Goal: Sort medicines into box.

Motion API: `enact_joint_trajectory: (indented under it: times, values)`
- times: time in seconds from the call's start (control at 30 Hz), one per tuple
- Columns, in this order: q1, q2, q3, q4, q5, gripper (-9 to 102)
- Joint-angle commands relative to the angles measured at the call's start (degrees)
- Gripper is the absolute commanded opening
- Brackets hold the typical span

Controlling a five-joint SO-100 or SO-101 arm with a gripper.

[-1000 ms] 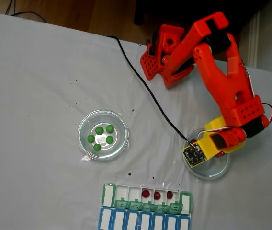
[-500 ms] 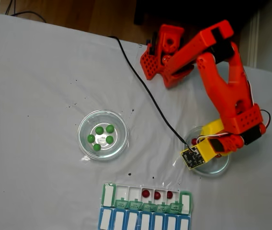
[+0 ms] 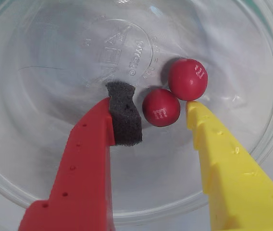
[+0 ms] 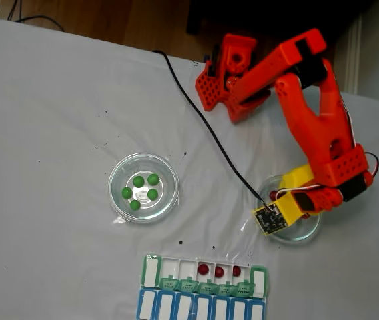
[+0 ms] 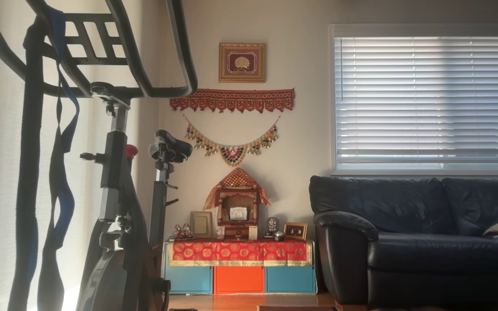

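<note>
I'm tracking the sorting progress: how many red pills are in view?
5. Three sit in the green organizer compartments. Two lie in the clear dish: one between the open tool fingers, one just beyond.

In the wrist view the gripper (image 3: 148,108) stands spread inside a clear dish (image 3: 26,159), its wall curving close around both fingers. One red pill (image 3: 161,108) lies in the gap between them; a second red pill (image 3: 188,79) touches it just past the yellow finger (image 3: 223,159), crowding that side. The dish floor beyond the foam pad (image 3: 124,115) is bare. In the fixed view a black cable (image 4: 203,127) crosses the table (image 4: 43,133) toward this dish, and broad open cloth lies between it, the other dish (image 4: 143,187) and the box (image 4: 203,275) at the near edge.
</note>
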Motion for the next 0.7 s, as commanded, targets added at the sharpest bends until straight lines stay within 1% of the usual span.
enact_joint_trajectory:
  times: [0.0,0.67]
  values:
    - [-2.5,0.5,-1.9,2.0,-1.1,17]
    - [-2.5,-1.4,-1.9,1.8,-1.5,17]
